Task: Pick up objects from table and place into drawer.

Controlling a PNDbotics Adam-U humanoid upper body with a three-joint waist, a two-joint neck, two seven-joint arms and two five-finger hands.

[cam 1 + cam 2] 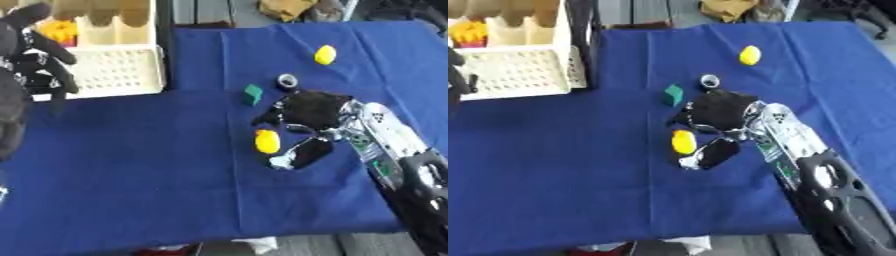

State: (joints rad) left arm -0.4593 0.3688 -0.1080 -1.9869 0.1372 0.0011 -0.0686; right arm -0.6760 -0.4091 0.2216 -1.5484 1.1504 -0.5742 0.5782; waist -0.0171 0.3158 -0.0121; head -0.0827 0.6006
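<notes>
A yellow egg-shaped object lies on the blue cloth near the middle. My right hand reaches in from the lower right and sits just right of it, fingers and thumb spread on either side but apart from it. A small green block lies just above the hand, with a dark ring-shaped object beside it. Another yellow object lies further back. The white perforated drawer stands open at the upper left, with something yellow behind it. My left hand hangs at the left edge with relaxed fingers.
Wooden compartments stand behind the drawer. The cloth's front edge runs along the bottom, with floor beyond. A tan bundle lies past the table's far edge.
</notes>
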